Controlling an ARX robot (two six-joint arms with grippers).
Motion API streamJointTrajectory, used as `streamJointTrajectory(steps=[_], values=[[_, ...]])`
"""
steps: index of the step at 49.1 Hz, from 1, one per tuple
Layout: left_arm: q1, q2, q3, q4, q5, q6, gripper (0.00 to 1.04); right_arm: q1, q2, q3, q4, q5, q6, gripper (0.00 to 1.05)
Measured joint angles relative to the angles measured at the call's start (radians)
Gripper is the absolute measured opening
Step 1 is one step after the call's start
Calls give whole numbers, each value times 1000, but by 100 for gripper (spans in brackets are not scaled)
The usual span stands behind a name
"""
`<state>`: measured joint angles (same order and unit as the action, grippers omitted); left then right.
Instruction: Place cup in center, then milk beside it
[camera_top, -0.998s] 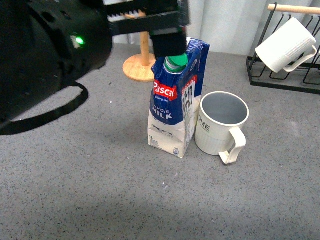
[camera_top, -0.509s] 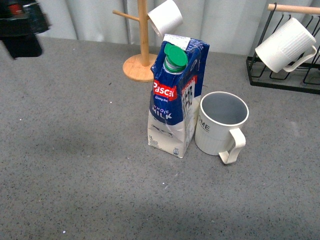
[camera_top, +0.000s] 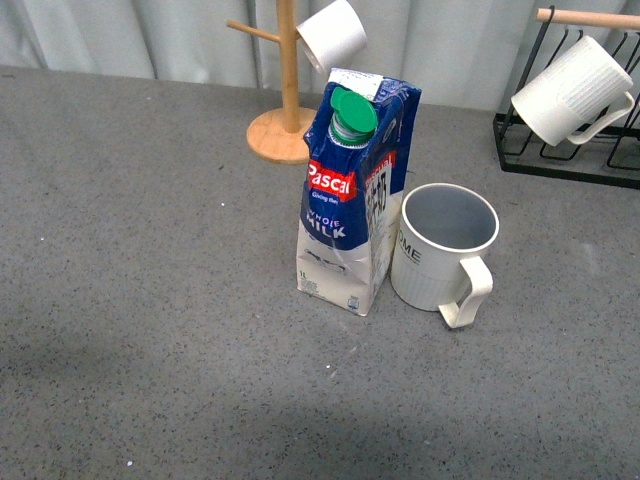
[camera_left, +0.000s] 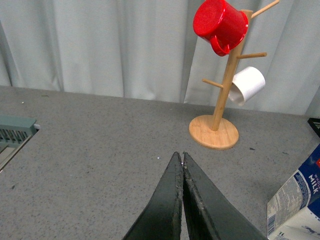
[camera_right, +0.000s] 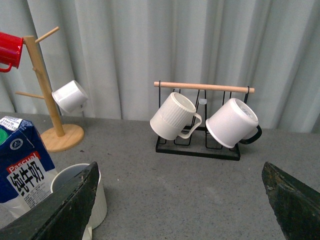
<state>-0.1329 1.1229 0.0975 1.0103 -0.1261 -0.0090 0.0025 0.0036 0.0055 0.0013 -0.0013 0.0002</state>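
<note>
Tabletop (camera_top: 150, 330): grey and speckled, bare across the near foreground of the front view.
Milk (camera_top: 350, 200): one carton, upright in the middle area, green cap on, red label facing the camera.
Cup (camera_top: 443, 248): one lettered mug, upright just right of the milk, seemingly touching it; handle toward the camera, only "ME" of the lettering readable.
Left gripper (camera_left: 181, 159): jaws pressed together with nothing between them, above bare table, well apart from the milk.
Right gripper (camera_right: 180, 200): spread wide, nothing between its fingers (camera_right: 65, 210); both are cut off by the frame.
Wooden mug tree (camera_left: 222, 95): one, behind the milk, carrying one red mug (camera_left: 221, 25) and one white mug (camera_left: 248, 85).
Black rack (camera_right: 200, 122): one, far right, two white mugs hanging; the front view crops it to a single ribbed mug (camera_top: 573, 90).
Backdrop: pale curtain (camera_right: 150, 45).
</note>
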Motion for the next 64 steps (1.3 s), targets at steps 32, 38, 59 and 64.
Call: streamJointTrajectory(steps=[32, 38, 59, 64], values=[[130, -443, -77, -351, 124, 2, 4, 0, 0, 0, 0, 0, 0, 95], [130, -535, -78, -433, 124, 2, 4, 0, 0, 0, 0, 0, 0, 95], [130, -760, -78, -645, 124, 2, 4, 0, 0, 0, 0, 0, 0, 95], [130, -817, -78, -700, 124, 2, 4, 0, 0, 0, 0, 0, 0, 95]])
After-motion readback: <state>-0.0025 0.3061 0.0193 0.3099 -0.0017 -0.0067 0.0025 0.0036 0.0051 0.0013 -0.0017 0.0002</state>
